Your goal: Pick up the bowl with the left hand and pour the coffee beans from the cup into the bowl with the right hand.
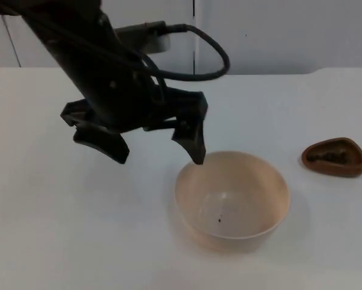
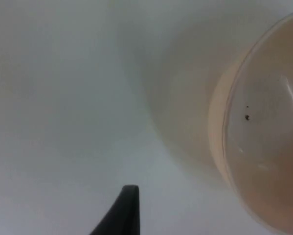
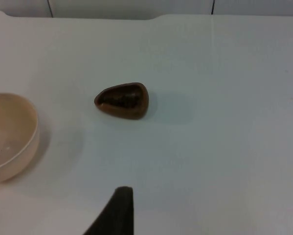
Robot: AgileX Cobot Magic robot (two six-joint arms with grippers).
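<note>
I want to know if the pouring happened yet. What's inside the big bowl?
Almost nothing: the bowl holds one or two tiny dark specks on its pale bottom. No part of the inside is covered. The dark beans sit in the brown cup. The open left tool hovers by the bowl's rim.

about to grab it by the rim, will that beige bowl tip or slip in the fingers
The bowl looks rigid and thin-walled, so probably light. Its glossy wall may slip in a rim pinch. Nearly empty with a narrower base, it could tilt if the left gripper nudges it first.

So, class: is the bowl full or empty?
Nearly empty: the bowl stands upright on the table, holding just a dark speck or two; no beans poured yet.
</note>
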